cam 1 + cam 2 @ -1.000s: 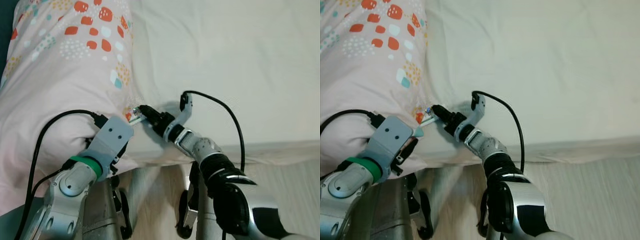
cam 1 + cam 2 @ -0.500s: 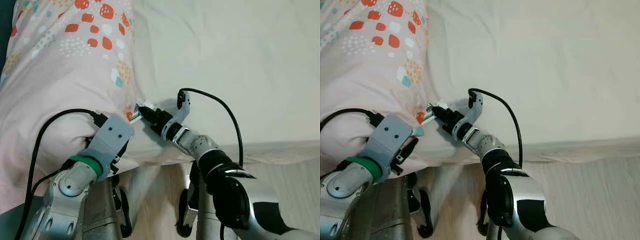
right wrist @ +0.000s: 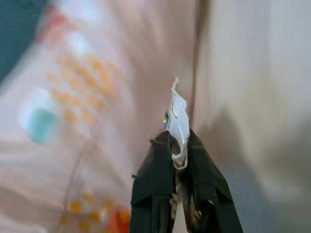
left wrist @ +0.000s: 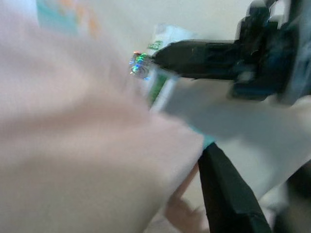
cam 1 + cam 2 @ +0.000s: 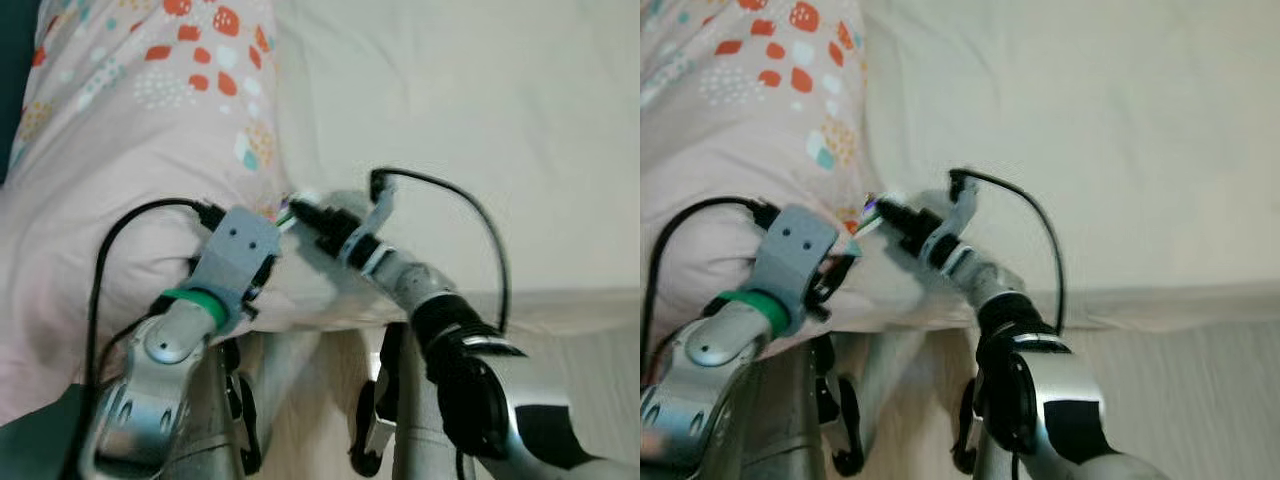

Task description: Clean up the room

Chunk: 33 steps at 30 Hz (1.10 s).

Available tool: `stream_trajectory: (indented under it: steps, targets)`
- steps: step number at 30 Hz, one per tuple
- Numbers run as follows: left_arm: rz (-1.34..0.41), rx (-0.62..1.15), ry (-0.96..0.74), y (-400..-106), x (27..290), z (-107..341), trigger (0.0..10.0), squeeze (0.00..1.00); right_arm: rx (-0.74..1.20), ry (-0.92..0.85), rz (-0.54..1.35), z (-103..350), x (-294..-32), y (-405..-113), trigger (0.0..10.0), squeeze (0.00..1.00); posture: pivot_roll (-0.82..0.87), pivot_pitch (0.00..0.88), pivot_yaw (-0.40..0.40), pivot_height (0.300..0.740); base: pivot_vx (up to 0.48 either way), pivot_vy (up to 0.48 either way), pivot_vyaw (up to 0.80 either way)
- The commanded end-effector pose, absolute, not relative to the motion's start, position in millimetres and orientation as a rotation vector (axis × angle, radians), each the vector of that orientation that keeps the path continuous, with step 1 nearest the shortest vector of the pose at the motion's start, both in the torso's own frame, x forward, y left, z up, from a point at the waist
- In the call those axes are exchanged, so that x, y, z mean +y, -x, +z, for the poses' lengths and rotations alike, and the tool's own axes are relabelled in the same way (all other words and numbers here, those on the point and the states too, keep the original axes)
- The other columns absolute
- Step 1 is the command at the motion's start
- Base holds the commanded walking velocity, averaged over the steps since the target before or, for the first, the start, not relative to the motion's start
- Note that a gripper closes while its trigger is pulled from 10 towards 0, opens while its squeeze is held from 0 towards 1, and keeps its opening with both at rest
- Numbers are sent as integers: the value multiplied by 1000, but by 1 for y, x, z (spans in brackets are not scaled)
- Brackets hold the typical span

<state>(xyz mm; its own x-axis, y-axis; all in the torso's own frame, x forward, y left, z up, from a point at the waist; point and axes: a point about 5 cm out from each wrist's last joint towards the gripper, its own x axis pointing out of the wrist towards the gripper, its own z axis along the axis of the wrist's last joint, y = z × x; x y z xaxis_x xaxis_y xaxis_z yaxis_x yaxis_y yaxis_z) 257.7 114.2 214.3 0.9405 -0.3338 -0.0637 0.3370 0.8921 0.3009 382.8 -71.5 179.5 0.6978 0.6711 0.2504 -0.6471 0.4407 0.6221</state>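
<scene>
Lifted slightly since a second ago, the wrapper point(image 3: 178, 127) sits beside the pink blanket point(image 5: 120, 180) on the bed point(image 5: 480, 120). Left gripper point(image 5: 262, 283) pinches blanket fabric; right gripper point(image 3: 181, 154) stays clamped on the wrapper.

Blurred pink blanket point(image 4: 63, 126) up close; beyond it the right gripper point(image 4: 160, 59) pinches a small white-green wrapper point(image 4: 160, 80) with a shiny foil speck, fingers closed together. One black finger point(image 4: 228, 194) of the left gripper juts alongside.
</scene>
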Motion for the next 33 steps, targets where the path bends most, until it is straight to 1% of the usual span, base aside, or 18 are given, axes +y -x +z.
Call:
stream_trajectory:
  steps: [1,3,4,5,11,12,14,16,18,19,21,22,24,27,30,31,32,33]
  targets:
    - [-361,-14,-291,-256,116,217,10000,0,43,-735,818,172,-73,-379,0,0,96,284,-30,560,0,0,0]
    - [-467,-67,-185,-249,110,228,10000,0,-59,-670,771,182,-87,-373,0,0,61,253,-27,560,0,0,0]
    - [-539,-93,-138,-244,110,234,10000,0,-119,-619,733,188,-96,-365,3882,0,41,231,-23,560,0,0,0]
    - [-604,-117,-107,-237,112,240,10000,0,-165,-555,690,191,-104,-356,10000,0,36,226,-22,560,0,0,0]
    - [-694,-154,-54,-230,129,252,10000,0,-254,-316,584,191,-119,-337,10000,0,10,172,-16,560,0,0,0]
    - [-694,-154,-54,-230,129,252,10000,0,-254,-316,584,191,-119,-337,10000,0,10,172,-16,560,0,0,0]
    - [-683,-102,-63,-228,147,242,10000,0,-298,-224,521,190,-123,-329,10000,0,5,143,-16,560,0,0,0]
    - [-683,-102,-63,-228,147,242,10000,0,-298,-224,521,190,-123,-329,10000,0,5,143,-16,560,0,0,0]
    - [-622,-22,-62,-226,163,219,10000,0,-314,-183,473,189,-123,-323,10000,0,3,118,-21,560,0,0,0]
    - [-622,-22,-62,-226,163,219,10000,0,-314,-183,473,189,-123,-323,10000,0,3,118,-21,560,0,0,0]
    - [-465,10,-4,-238,170,201,10000,0,-320,-152,426,189,-123,-319,10000,0,-4,100,-25,560,0,0,0]
    - [-465,10,-4,-238,170,201,10000,0,-320,-152,426,189,-123,-319,10000,0,-4,100,-25,560,0,0,0]
    - [-219,10,34,-264,171,190,10000,0,-336,-126,385,192,-122,-319,10000,0,-17,83,-27,560,0,0,0]
    - [-38,-52,112,-286,167,196,10000,0,-355,-106,350,193,-122,-321,10000,0,-38,54,-31,560,0,0,0]
    - [-65,-105,153,-291,162,209,10000,0,-359,-88,331,192,-124,-322,10000,0,-44,46,-31,560,0,0,0]
    - [-171,-148,18,-286,164,219,10000,0,-358,-69,324,190,-125,-322,10000,0,-44,40,-29,560,0,0,0]
    - [-171,-148,18,-286,164,219,10000,0,-358,-69,324,190,-125,-322,10000,0,-44,40,-29,560,0,0,0]
    - [-225,-154,-63,-283,165,220,10000,0,-358,-62,322,190,-126,-322,10000,0,-40,40,-29,560,0,0,0]
